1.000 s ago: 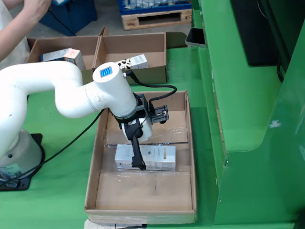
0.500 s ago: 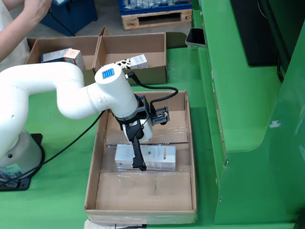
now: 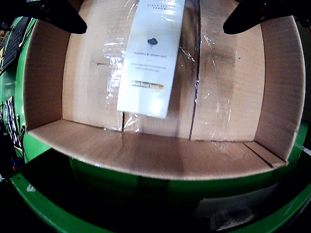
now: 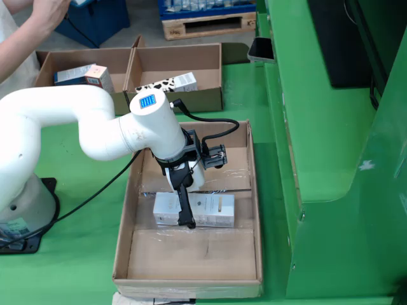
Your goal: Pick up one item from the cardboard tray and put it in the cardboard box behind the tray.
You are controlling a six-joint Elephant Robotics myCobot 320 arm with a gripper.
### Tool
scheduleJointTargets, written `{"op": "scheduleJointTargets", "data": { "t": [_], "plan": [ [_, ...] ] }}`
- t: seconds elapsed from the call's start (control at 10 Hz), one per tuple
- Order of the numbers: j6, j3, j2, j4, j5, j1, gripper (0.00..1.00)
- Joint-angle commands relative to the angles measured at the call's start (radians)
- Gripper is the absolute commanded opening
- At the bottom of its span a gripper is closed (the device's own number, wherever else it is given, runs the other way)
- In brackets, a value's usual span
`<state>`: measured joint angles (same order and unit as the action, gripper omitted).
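A white carton [image 4: 194, 210] lies flat on the floor of the cardboard tray [image 4: 124, 241], about midway between its side walls, and the pincer [image 4: 187, 219] hangs right over it. In the wrist view the two dark fingertips [image 3: 58, 17] stand wide apart, released, either side of the carton [image 3: 150, 58]. Beyond the tray's far wall sits the cardboard box [image 4: 210, 63], with a patterned carton [image 4: 175, 82] in it

Green table [image 4: 82, 254], green machine housing [image 4: 331, 127], wooden pallet [image 4: 203, 24], grey floor [image 4: 143, 19]
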<state>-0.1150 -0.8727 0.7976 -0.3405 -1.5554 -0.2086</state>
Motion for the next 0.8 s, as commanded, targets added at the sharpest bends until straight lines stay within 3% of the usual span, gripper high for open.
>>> {"op": "scheduleJointTargets", "data": {
  "t": [0.0,0.7],
  "plan": [
    [0.004,0.017,-0.021,-0.025,-0.002,0.004,1.0],
    [0.001,0.01,0.006,-0.047,0.0,0.003,1.0]
  ]
}}
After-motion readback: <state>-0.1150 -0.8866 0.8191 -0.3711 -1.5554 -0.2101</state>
